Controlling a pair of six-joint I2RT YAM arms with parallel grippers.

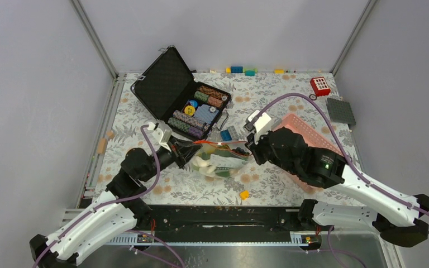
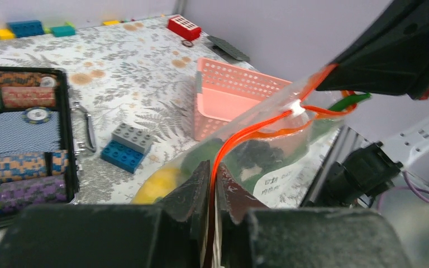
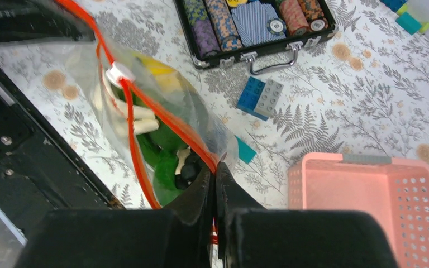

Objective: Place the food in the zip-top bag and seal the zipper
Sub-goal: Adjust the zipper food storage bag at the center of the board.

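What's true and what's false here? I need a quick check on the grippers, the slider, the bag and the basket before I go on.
1. The left gripper and the right gripper are both shut on the zipper of the zip-top bag. True.
2. The right gripper is pinching the white slider. False: the slider sits on the strip between the two grippers, clear of both.
3. Toy food is inside the bag. True.
4. The bag lies in the pink basket. False: it is stretched between the grippers, beside the basket.
5. A small yellow piece lies on the table, outside the bag. True.
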